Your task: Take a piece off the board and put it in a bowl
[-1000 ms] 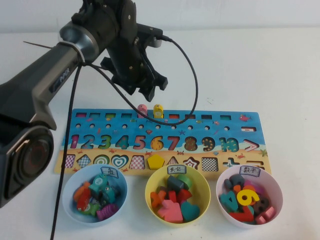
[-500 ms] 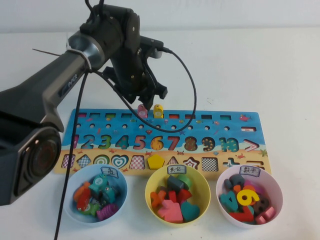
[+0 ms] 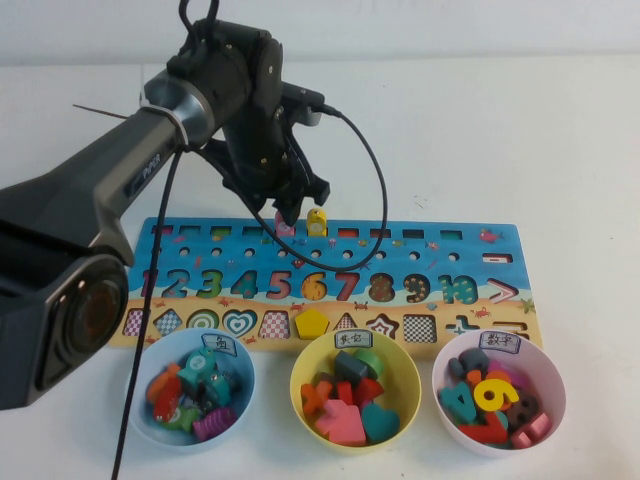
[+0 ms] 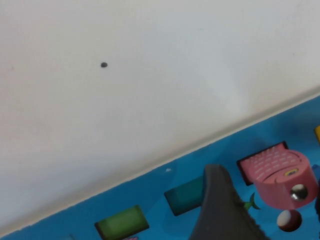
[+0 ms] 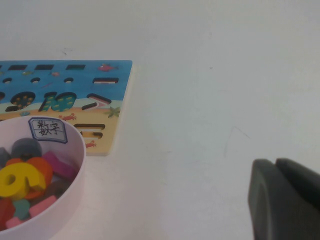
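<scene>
The pink piece [image 3: 284,229] stands in a slot in the back row of the blue board [image 3: 420,250], next to a yellow block [image 3: 317,222]. My left gripper [image 3: 286,214] is right over the piece and hides most of it in the high view. In the left wrist view the piece [image 4: 280,175] sits between the gripper's spread fingers [image 4: 220,215], which have not closed on it, and the board [image 4: 150,197] lies beneath. The pale blue bowl [image 3: 150,355] stands in front of the board at the left. My right gripper [image 5: 285,200] is shut and empty over bare table, right of the board.
A yellow bowl [image 3: 300,375] and a pinkish-lilac bowl [image 3: 555,375], both filled with pieces, stand in front of the board; the lilac one also shows in the right wrist view [image 5: 75,145]. The left arm's black cable [image 3: 385,180] hangs over the board.
My left gripper has come down onto the pink piece, from above the board's far edge to around the piece. The piece and bowls have not moved.
</scene>
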You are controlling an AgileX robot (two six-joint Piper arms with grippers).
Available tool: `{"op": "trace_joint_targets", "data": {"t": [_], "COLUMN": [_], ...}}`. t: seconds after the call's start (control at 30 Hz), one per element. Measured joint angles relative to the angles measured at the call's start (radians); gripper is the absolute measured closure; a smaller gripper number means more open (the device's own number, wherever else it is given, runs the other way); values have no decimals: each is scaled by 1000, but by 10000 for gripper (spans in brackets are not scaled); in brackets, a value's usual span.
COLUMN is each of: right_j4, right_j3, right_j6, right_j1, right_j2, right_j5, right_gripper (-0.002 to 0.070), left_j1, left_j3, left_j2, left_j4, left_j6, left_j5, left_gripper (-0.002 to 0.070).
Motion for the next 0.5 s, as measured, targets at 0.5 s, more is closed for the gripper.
{"op": "trace_joint_targets", "data": {"t": [0.5], "right_j4": [0], "right_j3": [0], "right_j6": [0], "right_j1": [0], "right_j2": [0], "right_j5": [0], "right_gripper": [694], "left_j1": [0], "left_j3": [0], "left_j2": [19], "left_j4": [-17], "left_j6": [-18], "left_j5": [0], "left_gripper": [329]}}
